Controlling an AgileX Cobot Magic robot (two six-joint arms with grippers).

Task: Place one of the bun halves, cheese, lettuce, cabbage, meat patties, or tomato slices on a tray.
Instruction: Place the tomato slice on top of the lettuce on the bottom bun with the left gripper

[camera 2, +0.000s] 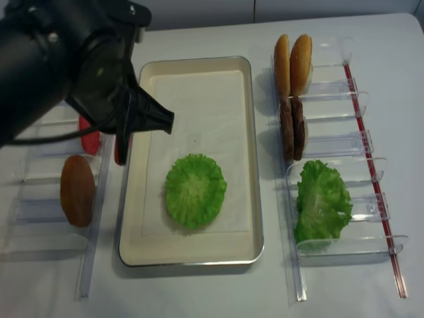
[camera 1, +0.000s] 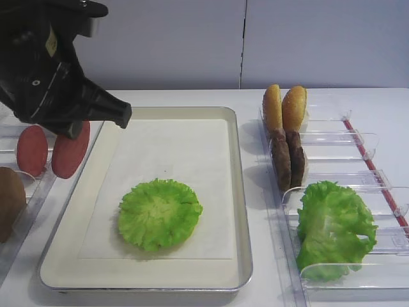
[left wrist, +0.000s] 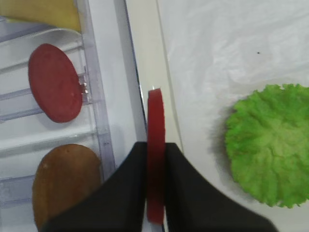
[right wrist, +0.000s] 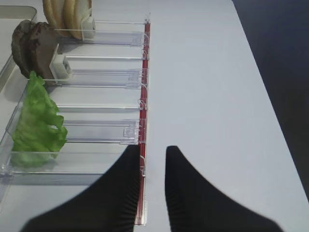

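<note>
My left gripper (left wrist: pixel 155 144) is shut on a red tomato slice (left wrist: pixel 155 116), held on edge above the left rim of the tray (left wrist: pixel 142 58). From the high view that slice (camera 1: pixel 69 153) hangs beside the tray (camera 1: pixel 239 192). A second tomato slice (camera 1: pixel 32 150) stands in the left bin. On the tray's paper liner lies a round green leaf (camera 1: pixel 160 213). My right gripper (right wrist: pixel 153 149) is shut with only a narrow gap and nothing in it, over the table by the right bins.
Right clear bins (camera 1: pixel 358 137) hold two bun halves (camera 1: pixel 284 107), two meat patties (camera 1: pixel 287 157) and ruffled lettuce (camera 1: pixel 335 227). The left bin holds a brown bun half (camera 2: pixel 77 190) and cheese (left wrist: pixel 48 12). A red strip (right wrist: pixel 144 96) edges the right bins.
</note>
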